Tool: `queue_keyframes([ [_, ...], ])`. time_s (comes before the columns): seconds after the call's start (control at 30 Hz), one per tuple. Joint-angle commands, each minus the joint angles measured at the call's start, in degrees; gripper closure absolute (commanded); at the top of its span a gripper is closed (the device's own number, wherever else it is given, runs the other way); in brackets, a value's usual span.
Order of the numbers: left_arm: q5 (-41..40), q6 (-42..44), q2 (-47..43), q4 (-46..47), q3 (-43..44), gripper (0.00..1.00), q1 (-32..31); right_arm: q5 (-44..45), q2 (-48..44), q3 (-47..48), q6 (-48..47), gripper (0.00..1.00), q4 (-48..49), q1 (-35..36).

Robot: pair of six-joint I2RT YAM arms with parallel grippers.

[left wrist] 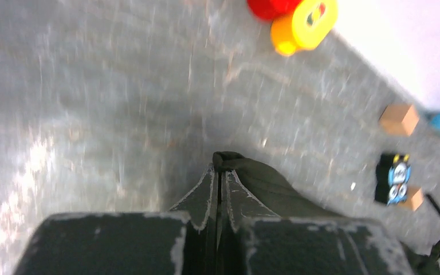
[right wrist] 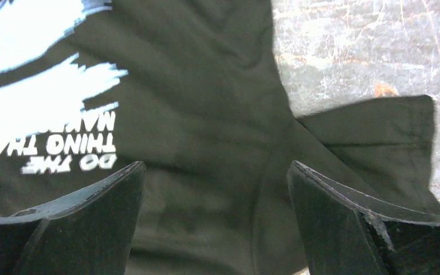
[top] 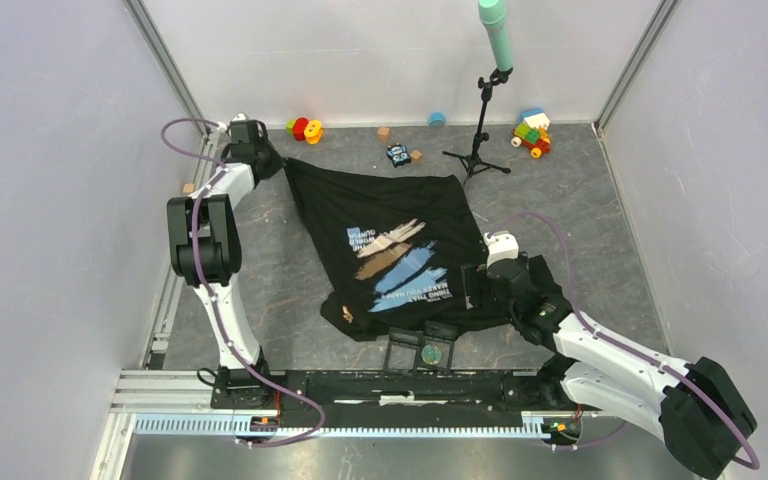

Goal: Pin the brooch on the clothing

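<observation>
text: "DO THE THING THAT" | white lettering, seen upside down | on: T-shirt chest

Black printed T-shirt — spread print-up.

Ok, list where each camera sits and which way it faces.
Top external: high behind the bases, looking down on table, T-shirt, left arm and right arm.
Left wrist: on the left arm, looks along the left gripper, shut on the shirt's corner, yellow toy beyond.
Right wrist: looks down at the shirt's lettering past the open right gripper.
Shared: all three show the T-shirt.
</observation>
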Motion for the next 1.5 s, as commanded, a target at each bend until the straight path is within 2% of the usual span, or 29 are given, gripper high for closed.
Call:
queue_keyframes([
  [0.0, 0.9, 2.9, 5.5, -2.8, 10.4, 0.95, 1.6, 0.4, -0.9, 4.2, -1.7, 0.02, 1.0, -0.3],
  [0.03, 1.1, 3.2, 6.4, -3.3, 11.9, 0.85, 1.8, -0.8, -1.9, 4.3, -2.3, 0.02, 1.1, -0.3],
  [0.13, 1.6, 4.4, 6.8, -4.7, 14.7, 0.39, 2.0, -6.5, -5.7, 4.9, -4.0, 0.02, 0.8, -0.3],
  [0.2, 1.9, 4.8, 5.5, -5.5, 14.8, 0.16, 1.9, -11.8, -7.8, 5.8, -5.0, 0.02, 0.0, -0.2],
  [0.3, 1.7, 4.8, 1.2, -6.3, 12.9, 0.04, 1.8, -17.6, -9.6, 7.8, -4.8, 0.02, -3.2, 1.0],
  [0.37, 1.9, 4.8, -2.3, -6.8, 11.1, 0.01, 1.5, -19.7, -9.9, 9.4, -4.5, 0.03, -5.2, 3.6],
  [0.5, 6.2, 6.4, -8.5, -11.4, 10.4, 0.0, 0.1, -20.2, -8.1, 12.1, -2.4, 0.08, -7.0, 12.7],
  [0.63, 8.9, 11.3, -12.0, -21.5, 14.4, 0.0, -2.9, -14.4, -8.0, 13.3, 0.2, 0.11, -6.6, 22.9],
  [0.73, 11.8, 12.6, -15.3, -25.4, 14.6, 0.0, -6.5, -10.4, -6.9, 14.7, 2.0, 0.13, -6.3, 29.6],
  [0.97, 8.1, 18.4, -28.8, -26.8, 4.4, 0.0, -16.7, 1.6, -2.2, 14.9, 10.5, 0.18, -7.4, 43.3],
  [1.2, 11.9, 16.5, -41.6, -21.3, -12.4, 0.0, -17.1, 3.3, 3.9, 11.0, 21.5, 0.21, -5.8, 47.0],
  [1.47, 13.4, 15.7, -47.2, -19.4, -17.0, 0.0, -17.0, 6.8, 14.4, 15.0, 29.5, 0.29, -14.2, 48.2],
])
